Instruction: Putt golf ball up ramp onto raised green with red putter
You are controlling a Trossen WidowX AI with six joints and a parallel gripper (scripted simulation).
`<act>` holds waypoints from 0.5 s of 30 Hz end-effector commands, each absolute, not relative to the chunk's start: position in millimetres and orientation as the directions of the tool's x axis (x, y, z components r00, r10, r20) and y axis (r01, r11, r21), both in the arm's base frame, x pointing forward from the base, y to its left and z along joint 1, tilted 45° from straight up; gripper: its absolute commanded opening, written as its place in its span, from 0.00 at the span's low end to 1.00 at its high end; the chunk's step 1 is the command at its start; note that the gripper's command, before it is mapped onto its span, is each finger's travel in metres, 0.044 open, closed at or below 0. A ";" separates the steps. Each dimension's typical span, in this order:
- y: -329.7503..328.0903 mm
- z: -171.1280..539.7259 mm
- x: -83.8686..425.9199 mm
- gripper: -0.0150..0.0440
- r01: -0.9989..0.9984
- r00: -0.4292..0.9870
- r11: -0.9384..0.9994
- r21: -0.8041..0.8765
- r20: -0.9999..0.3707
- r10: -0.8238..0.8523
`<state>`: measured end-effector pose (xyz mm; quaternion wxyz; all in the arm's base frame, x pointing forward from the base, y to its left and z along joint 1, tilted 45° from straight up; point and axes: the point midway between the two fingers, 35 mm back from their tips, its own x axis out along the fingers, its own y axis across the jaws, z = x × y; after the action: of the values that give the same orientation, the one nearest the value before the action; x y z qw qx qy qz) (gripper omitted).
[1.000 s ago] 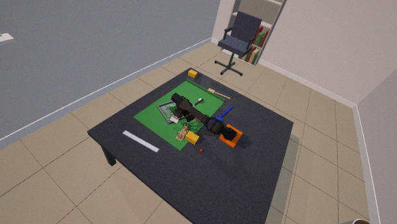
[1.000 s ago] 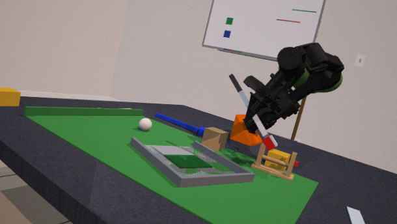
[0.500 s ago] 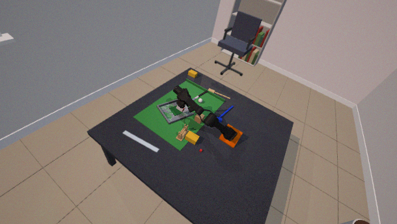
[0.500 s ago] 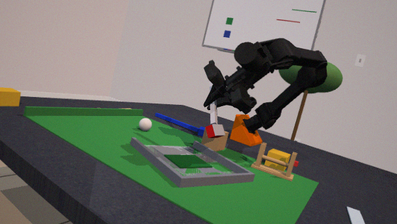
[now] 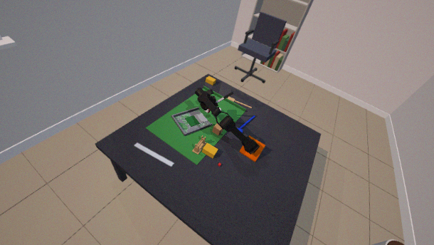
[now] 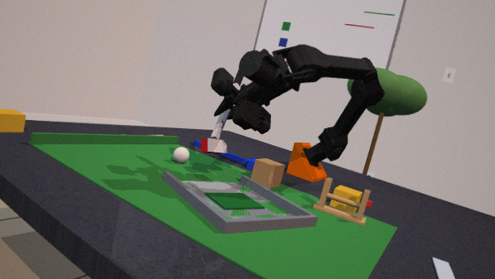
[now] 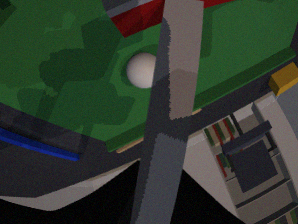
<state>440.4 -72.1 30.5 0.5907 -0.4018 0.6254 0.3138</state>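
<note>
My hand [image 6: 227, 107] is closed on the grey shaft of the red putter [image 6: 213, 145], whose head hangs just above the green mat [image 6: 122, 170]. In the exterior view the golf ball [image 6: 181, 155] rests on the mat at about 8 o'clock from the head, near it but apart. The raised green [image 6: 234, 200] sits inside its grey frame at 5 o'clock from the ball, on the green mat.

The top view hangs high and far back, looking down at an angle on the whole tabletop [image 5: 199, 199], with floor, walls and an office chair [image 5: 261, 43] behind. The exterior view sits low and close at the tabletop's edge, looking across the green mat [image 6: 122, 170]. The wrist view looks closely down the putter shaft [image 7: 169, 116]. All three share the mat.
</note>
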 end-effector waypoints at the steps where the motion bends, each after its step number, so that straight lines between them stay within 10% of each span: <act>1: -98.0 15.0 445.3 0.25 -0.863 -0.006 0.495 -0.099 -0.978 -0.206; 15: -173.3 -51.9 435.6 0.25 -0.845 -0.167 0.527 -0.086 -0.894 -0.415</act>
<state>435.6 -154.1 -42.0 0.4975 -0.4240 0.7164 0.2440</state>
